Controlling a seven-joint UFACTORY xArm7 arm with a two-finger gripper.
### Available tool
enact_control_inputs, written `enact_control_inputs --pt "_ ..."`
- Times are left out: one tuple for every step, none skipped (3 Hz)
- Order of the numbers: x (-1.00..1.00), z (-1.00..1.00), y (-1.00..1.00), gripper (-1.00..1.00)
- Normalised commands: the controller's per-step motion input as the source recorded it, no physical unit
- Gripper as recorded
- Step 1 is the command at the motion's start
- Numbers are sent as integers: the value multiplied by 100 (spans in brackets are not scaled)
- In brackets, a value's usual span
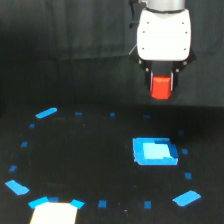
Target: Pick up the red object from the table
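The red object point(161, 88), a small bright red-orange block, hangs in the air between the black fingers of my gripper point(161, 84), well above the table point(90, 155). The gripper is shut on it, with a finger pressed against each side and the block's lower half sticking out below the fingertips. The white gripper body rises above it at the upper right of the exterior view. The block is clear of the black surface and sits above and slightly behind the blue square piece.
A flat blue square piece point(154, 151) lies on the table below the gripper. Small blue tape marks ring the surface, with larger blue patches at the left point(46, 113), lower left point(17, 187) and lower right point(186, 198). A bright white patch point(54, 212) is at the bottom edge.
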Motion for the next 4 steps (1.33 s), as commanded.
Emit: enact_control_inputs --pt "-6 -32 -82 -100" --pt "41 -27 -27 -100" --pt "62 -43 -6 -100" --pt "2 89 50 -100"
